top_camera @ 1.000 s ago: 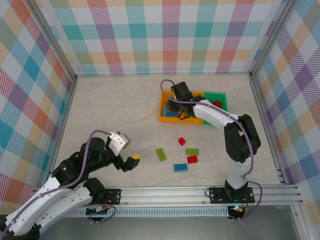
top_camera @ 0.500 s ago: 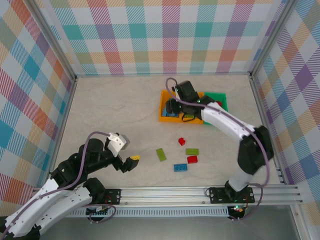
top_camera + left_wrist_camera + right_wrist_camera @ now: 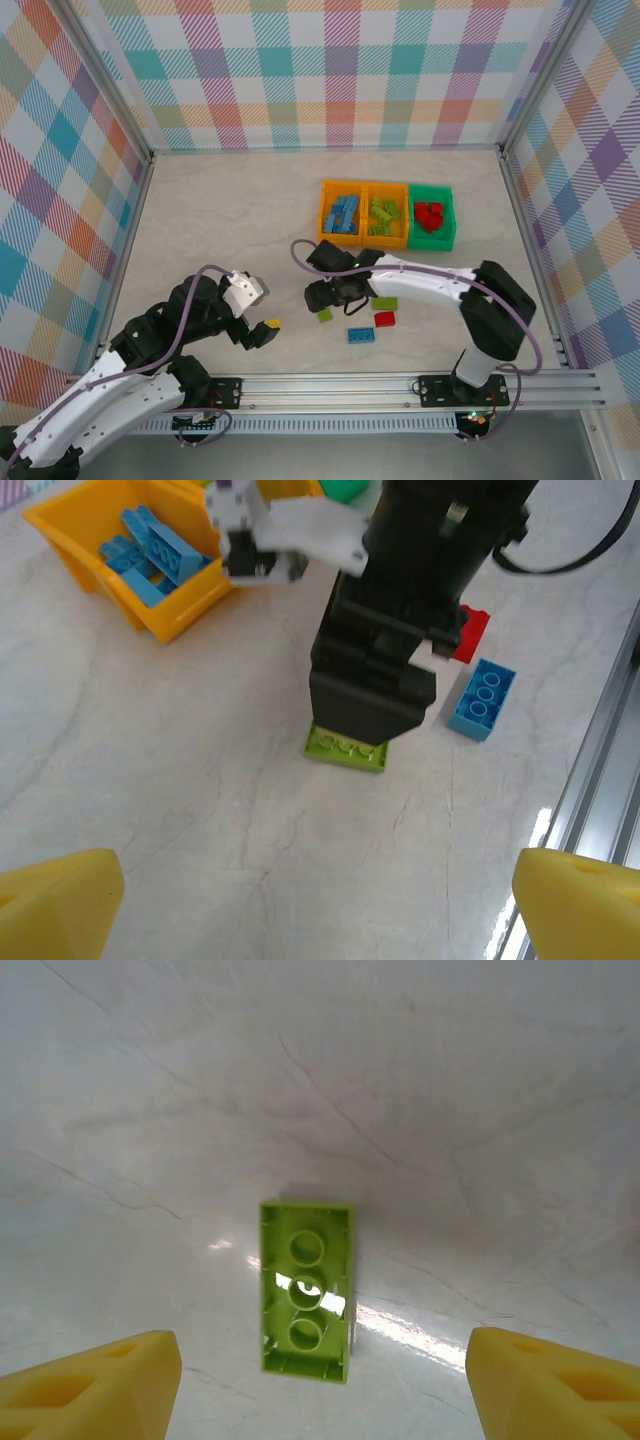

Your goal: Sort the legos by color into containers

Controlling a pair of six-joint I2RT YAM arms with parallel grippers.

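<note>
I moved my right claw (image 3: 323,296) from the bins (image 3: 322,212) to a green lego (image 3: 305,1290) lower down, wide open, ready to grab.

**Both jaws wide, right arm low**

My right arm (image 3: 420,283) stretches from lower right to the frame's centre, wrist turned down. Its jaws are spread wide, with yellow fingertips (image 3: 90,1380) at the wrist view's bottom corners. My left arm (image 3: 160,330) lies folded at lower left, jaws also apart and aimed right.
</note>
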